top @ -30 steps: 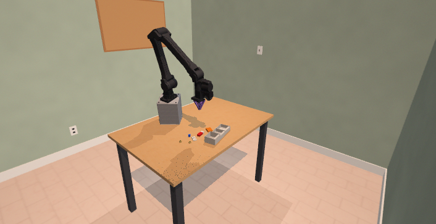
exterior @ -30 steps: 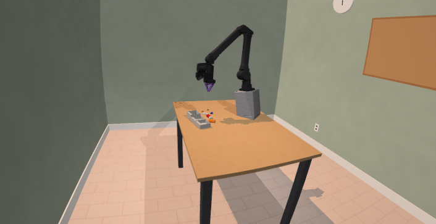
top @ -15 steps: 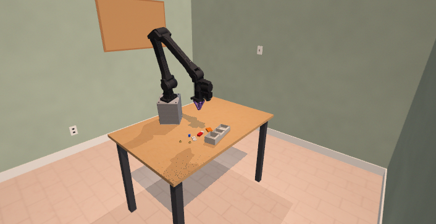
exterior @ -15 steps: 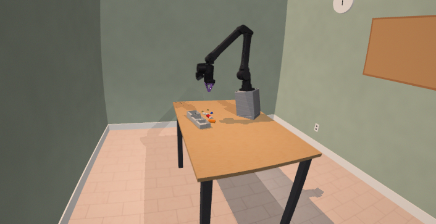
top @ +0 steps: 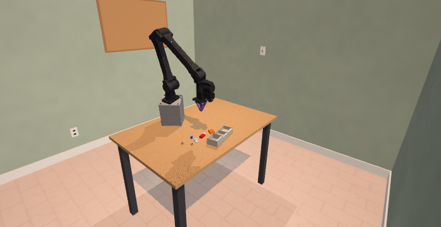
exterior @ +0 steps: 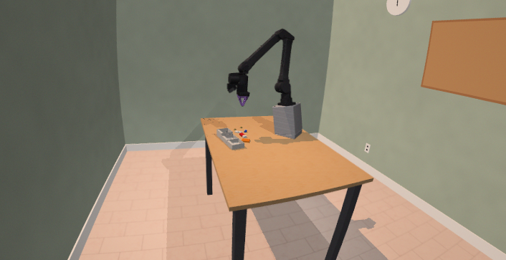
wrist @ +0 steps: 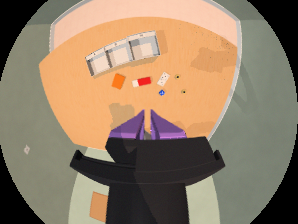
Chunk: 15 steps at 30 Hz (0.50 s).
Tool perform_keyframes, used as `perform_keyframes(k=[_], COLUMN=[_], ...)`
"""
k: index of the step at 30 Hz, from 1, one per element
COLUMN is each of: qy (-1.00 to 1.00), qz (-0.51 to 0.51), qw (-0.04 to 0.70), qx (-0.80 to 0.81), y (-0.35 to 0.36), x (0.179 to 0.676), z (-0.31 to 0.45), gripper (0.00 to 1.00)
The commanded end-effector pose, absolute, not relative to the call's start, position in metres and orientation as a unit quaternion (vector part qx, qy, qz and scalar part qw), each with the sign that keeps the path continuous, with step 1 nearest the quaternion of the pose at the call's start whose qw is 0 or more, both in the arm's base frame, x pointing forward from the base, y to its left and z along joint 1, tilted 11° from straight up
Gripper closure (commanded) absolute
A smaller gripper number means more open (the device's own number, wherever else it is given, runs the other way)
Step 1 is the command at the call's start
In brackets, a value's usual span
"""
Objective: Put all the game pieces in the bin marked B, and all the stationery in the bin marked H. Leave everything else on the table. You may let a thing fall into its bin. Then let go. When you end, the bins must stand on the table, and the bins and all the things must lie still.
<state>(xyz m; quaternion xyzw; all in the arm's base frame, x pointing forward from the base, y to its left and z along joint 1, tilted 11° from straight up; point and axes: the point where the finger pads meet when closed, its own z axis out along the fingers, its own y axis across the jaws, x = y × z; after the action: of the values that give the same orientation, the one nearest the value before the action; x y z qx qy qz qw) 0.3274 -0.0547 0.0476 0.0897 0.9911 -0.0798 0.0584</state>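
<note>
My gripper (top: 201, 107) hangs high above the table with its purple fingers shut and nothing between them; it also shows in the exterior view (exterior: 243, 101) and the wrist view (wrist: 147, 125). A grey bin row (top: 220, 136) with three compartments lies on the table; I cannot read its letters. Beside it lie an orange piece (top: 211, 131), a red and white piece (top: 202, 135), a white domino (top: 196, 140), a small blue piece (top: 191, 137) and two tiny greenish pieces (top: 187, 143). The wrist view shows the bin row (wrist: 124, 54), orange piece (wrist: 119, 80), red piece (wrist: 143, 82) and domino (wrist: 162, 78).
The arm's grey base block (top: 171, 110) stands about midway along the table's back edge. The bin row lies near the table's edge (exterior: 229, 138). The small pieces sit in a loose cluster between the bin row and the base.
</note>
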Motion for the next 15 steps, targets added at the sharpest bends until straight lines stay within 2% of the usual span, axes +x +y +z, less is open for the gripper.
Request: perform_keyframes(k=[1, 15], qy=[0.99, 0.99], qz=[-0.082, -0.082], qw=[0.067, 0.068], qx=[0.095, 0.092], y=[-0.0592, -0.0594], x=[0.3243, 0.3224], z=[0.0561, 0.0558], gripper=[0.92, 0.92])
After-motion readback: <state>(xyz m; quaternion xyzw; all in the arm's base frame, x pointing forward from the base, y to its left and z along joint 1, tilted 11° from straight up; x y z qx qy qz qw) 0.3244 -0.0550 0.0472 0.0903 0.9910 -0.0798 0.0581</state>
